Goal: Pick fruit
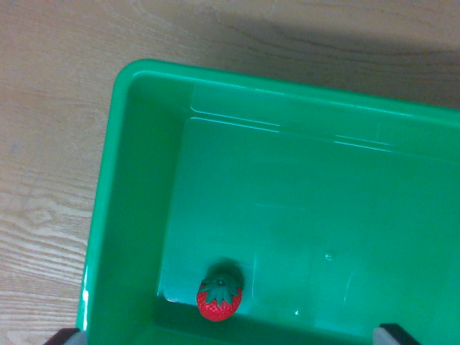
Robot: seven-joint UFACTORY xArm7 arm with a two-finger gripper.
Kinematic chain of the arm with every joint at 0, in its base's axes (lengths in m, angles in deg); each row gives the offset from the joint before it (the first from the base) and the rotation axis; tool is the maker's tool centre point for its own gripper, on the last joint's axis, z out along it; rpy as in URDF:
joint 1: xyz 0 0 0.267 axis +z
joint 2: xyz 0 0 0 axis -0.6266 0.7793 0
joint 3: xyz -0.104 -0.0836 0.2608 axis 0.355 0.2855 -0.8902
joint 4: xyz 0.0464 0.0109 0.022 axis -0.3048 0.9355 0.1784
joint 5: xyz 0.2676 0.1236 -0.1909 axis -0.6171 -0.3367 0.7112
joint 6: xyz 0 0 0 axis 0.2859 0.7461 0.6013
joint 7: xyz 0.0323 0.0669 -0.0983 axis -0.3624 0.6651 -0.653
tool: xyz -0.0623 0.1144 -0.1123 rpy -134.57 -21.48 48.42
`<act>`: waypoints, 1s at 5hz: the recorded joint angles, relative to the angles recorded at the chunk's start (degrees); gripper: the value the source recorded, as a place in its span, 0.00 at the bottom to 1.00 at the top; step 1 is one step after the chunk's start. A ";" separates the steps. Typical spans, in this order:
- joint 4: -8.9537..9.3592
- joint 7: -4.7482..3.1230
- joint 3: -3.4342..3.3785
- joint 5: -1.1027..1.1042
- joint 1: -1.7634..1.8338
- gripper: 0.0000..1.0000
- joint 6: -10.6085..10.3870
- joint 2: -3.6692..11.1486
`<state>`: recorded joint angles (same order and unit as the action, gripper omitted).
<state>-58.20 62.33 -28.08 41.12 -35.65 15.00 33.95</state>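
Note:
A red strawberry with a green leafy cap lies on the floor of a green plastic bin, close to the bin's wall at the bottom of the wrist view. Only the tips of my gripper show, as dark corners at the lower left and lower right of the picture. They stand far apart with nothing between them, and the strawberry lies between and just beyond them.
The bin rests on a light wooden table that fills the left and top of the view. A dark shadow crosses the table along the top right. Apart from the strawberry, the bin's floor shows nothing.

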 joint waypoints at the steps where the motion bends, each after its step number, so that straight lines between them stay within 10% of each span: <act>1: 2.69 0.24 -0.25 0.34 0.18 0.00 -2.67 0.56; 5: 7.98 0.72 -0.74 1.01 0.55 0.00 -7.94 1.65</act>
<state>-50.22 63.05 -28.82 42.13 -35.10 7.07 35.60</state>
